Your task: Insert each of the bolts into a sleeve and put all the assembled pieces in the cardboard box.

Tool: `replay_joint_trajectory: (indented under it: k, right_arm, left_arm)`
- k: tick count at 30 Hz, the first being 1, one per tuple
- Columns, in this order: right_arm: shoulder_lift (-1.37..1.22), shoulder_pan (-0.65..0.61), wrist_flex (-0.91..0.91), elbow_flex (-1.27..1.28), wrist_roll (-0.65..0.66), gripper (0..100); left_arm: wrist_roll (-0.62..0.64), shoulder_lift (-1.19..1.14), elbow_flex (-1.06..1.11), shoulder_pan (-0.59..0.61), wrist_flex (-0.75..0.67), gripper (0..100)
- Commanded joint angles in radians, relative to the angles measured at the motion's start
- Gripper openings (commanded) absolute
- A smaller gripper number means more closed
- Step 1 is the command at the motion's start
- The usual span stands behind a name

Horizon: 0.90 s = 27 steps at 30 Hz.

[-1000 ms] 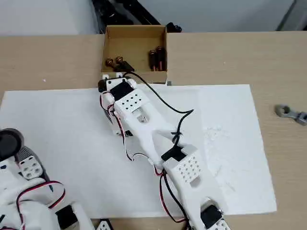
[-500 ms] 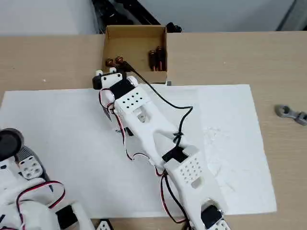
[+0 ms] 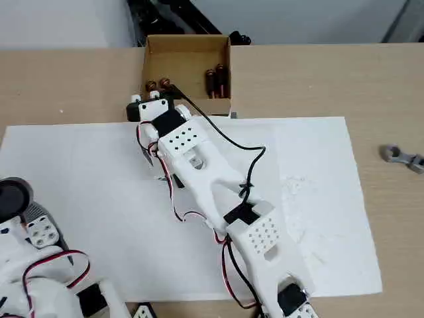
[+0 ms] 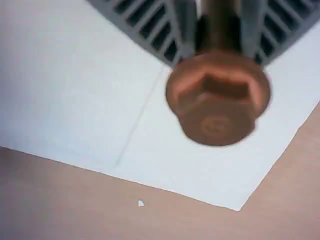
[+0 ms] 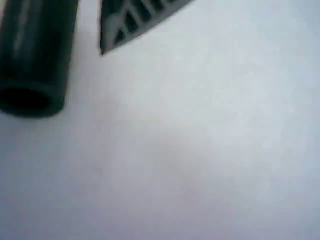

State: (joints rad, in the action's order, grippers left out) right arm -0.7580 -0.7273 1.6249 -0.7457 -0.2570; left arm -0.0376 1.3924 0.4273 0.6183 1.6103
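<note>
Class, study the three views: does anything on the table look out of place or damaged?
A small grey metal tool lies alone on the bare table, off the white paper and far from the cardboard box. The paper also shows a scuffed patch on that side.

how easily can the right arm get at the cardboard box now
Not easily: the left arm is stretched out with its wrist at the near wall of the cardboard box, and the right arm is far from the box.
</note>
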Motion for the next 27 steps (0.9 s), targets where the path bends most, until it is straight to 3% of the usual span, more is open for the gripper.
replay_joint_trajectory:
  k: [1, 16, 22, 27]
  right_arm:
    - [-0.022, -0.008, -0.016, -0.041, 0.002, 24.3]
    - [-0.059, -0.007, -0.005, -0.043, 0.002, 23.6]
    - [-0.058, -0.010, 0.016, -0.043, 0.002, 3.5]
    - [-0.058, -0.010, 0.018, -0.043, 0.002, 2.0]
  left_arm:
    - [-0.008, 0.003, -0.005, 0.006, -0.006, 1]
    - [-0.008, 0.003, -0.005, 0.006, -0.006, 1]
    - [-0.008, 0.003, -0.008, 0.006, -0.006, 1]
    - [-0.008, 0.003, -0.008, 0.006, -0.005, 1]
